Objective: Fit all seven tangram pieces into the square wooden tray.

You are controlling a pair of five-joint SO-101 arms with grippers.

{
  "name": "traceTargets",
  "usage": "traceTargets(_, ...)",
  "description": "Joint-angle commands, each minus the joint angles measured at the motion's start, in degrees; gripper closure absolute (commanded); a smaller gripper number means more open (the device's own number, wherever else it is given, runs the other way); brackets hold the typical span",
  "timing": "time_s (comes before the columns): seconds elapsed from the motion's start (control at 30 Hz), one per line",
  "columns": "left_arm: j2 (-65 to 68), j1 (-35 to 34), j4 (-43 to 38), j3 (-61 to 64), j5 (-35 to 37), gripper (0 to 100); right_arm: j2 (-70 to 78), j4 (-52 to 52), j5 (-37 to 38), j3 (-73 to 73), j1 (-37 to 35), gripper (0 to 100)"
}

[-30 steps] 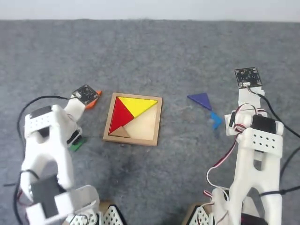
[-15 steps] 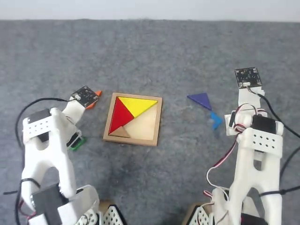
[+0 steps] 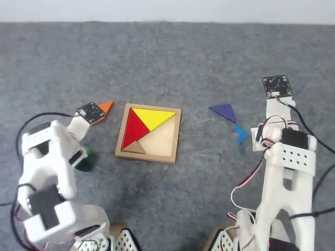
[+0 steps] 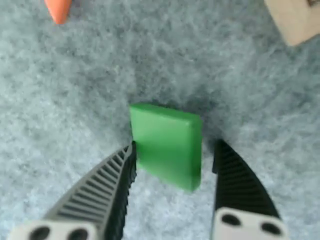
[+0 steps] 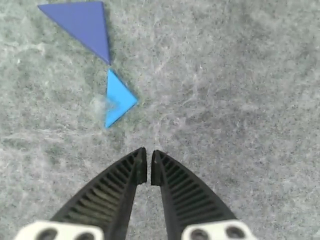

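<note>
Green square [image 4: 167,145], tilted, between parted left jaws

Soft, even overhead light; faint, short shadows.

Seen from above, the green piece [image 3: 88,155] at middle left sits mostly hidden under the left arm [image 3: 49,151], whose camera board [image 3: 90,111] covers part of the orange piece [image 3: 107,106]. The left wrist view's edge cuts off the tray [image 4: 295,20] corner.

wooden tray [image 3: 163,138], red piece [image 3: 133,130], yellow piece [image 3: 152,117], purple triangle [image 3: 224,111]
</note>
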Motion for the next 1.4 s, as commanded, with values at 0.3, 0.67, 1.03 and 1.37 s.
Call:
traceTargets(0.3, 6.42, -0.18, -3.52, -3.3, -0.62, 79, -0.04, -1.01, 0.09, -0.62, 0.66, 97.0)
traceTargets(0.67, 6.42, 0.35, -3.25, -4.35, -0.62, 89, -0.04, -1.1, 0.09, -0.62, 0.66, 97.0)
traceTargets(1.03, -2.11, 2.37, 2.37, -1.45, -0.79, 98, -0.04, -1.1, 0.09, -0.62, 0.66, 96.9)
traceTargets(1.37, -17.32, 2.37, 2.2, 6.9, -0.79, 97, -0.04, -1.01, 0.09, -0.62, 0.66, 96.9)
